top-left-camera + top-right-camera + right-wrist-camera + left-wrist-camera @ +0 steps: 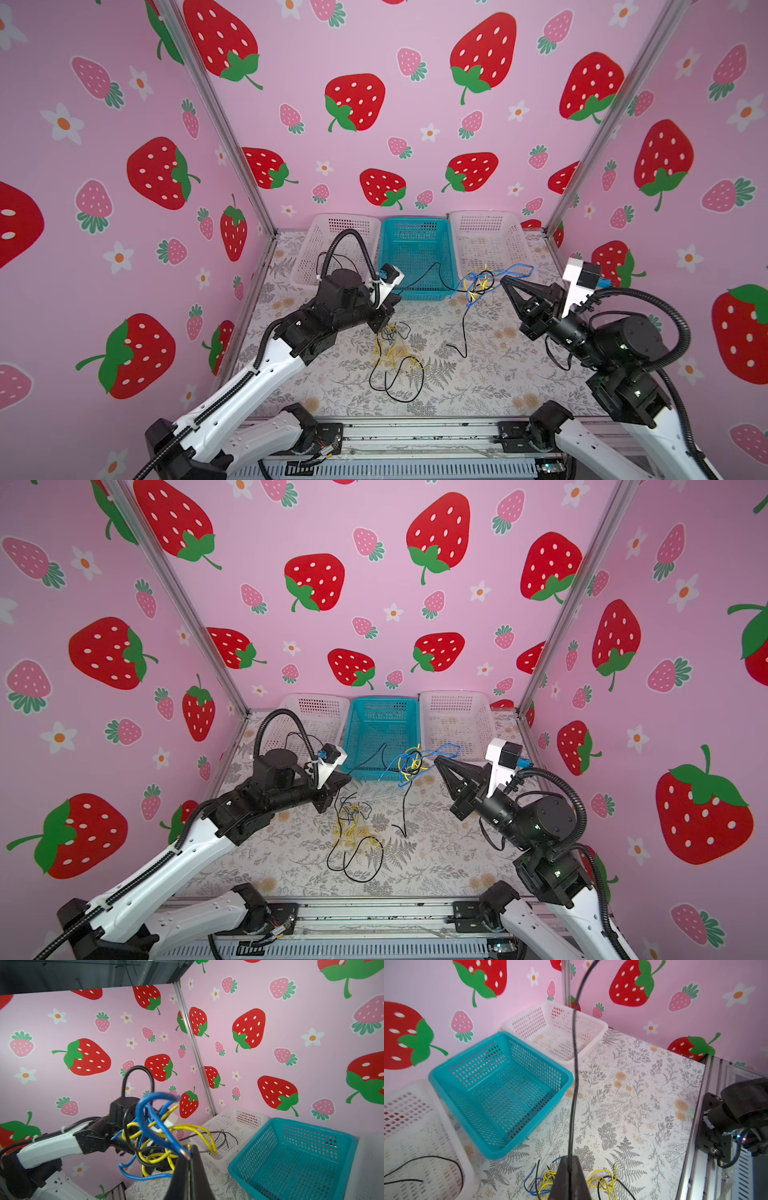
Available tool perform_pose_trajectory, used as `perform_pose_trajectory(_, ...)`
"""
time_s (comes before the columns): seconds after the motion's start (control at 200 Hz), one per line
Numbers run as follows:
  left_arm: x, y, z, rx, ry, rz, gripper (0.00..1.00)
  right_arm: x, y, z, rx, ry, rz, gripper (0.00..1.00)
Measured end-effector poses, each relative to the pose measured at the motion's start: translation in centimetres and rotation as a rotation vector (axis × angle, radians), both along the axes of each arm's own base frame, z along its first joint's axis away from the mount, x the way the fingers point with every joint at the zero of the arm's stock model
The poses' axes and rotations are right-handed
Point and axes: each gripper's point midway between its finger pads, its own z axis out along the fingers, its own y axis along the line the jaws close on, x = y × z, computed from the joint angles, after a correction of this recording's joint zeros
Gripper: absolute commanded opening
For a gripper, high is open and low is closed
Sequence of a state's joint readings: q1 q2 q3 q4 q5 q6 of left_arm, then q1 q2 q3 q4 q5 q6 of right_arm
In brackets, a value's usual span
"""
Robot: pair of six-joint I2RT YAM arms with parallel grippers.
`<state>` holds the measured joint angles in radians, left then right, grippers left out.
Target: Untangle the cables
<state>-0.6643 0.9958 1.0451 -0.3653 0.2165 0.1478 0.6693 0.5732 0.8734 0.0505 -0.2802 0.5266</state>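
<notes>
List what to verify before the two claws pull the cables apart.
1. Left claw shut on black cable: ok.
2. Right claw shut on blue-yellow tangle: ok.
3. Black cable free of that tangle: not ok, it runs into it.
4. Black cable clear of teal basket: ok.
5. Table pile untangled: not ok, yellow and black strands cross.
</notes>
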Motion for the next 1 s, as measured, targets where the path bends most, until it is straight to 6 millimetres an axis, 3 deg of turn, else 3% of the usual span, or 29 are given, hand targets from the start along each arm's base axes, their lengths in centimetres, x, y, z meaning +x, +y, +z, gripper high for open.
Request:
perform_pose_trajectory(0.31,-3.0,3.4,8.6,-0.209,-0.162,0.07,0.0,5.0,1.9,-9.1,-0.111,0.192,-0.092,0.0)
perform_pose_trajectory(0.635,-5.8,7.9,18.1,-0.421,-0.349,0.173,0.0,8.1,3.1,-17.7,-0.195,0.335,-0.134,0.0)
perform_pose_trajectory(0.76,-6.7,8.8,20.2,-0.471,-0.381,0.182,0.0,8.9,3.5,-20.4,-0.207,0.381,-0.13,0.0)
perform_pose_trajectory(0.995,-7.3,9.4,22.2,-0.49,-0.384,0.187,0.0,10.1,4.4,-23.6,-0.208,0.415,-0.115,0.0)
